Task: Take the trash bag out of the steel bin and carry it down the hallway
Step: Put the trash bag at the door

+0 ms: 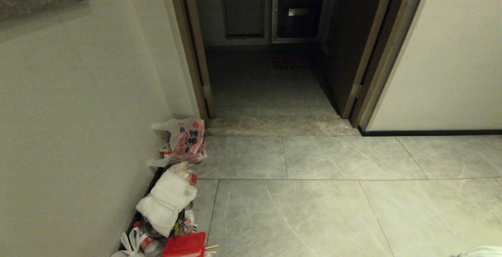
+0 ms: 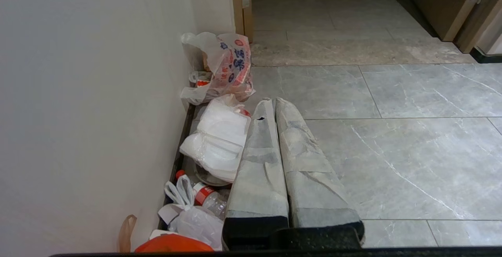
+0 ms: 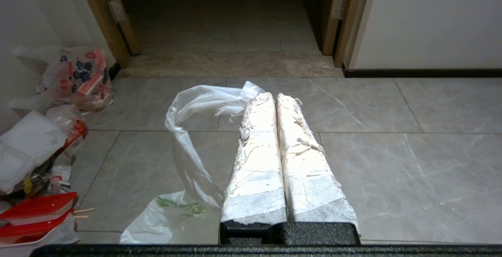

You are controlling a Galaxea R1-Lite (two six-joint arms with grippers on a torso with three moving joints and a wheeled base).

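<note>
Grey marbled tiles of the hallway [image 1: 313, 210] run up to an open, dark doorway [image 1: 270, 53]; off-white walls w/ dark baseboard either side. Along the left wall I see a litter pile: clear bag w/ red-and-blue print [image 1: 184, 139], characters too small to read, white foam box [image 1: 166, 204], red lid [image 1: 184, 245], bottle w/ red label [image 2: 206, 196]. Right gripper [image 3: 274, 97] has its 2 taped fingers pressed together, clamped on the trash bag [image 3: 188, 147], which loops out from the tips and hangs beside the fingers; green print near its lower part, unreadable. Left gripper [image 2: 272, 102] is closed too, fingers touching, nothing in it, near the litter. No steel bin in sight.
</note>
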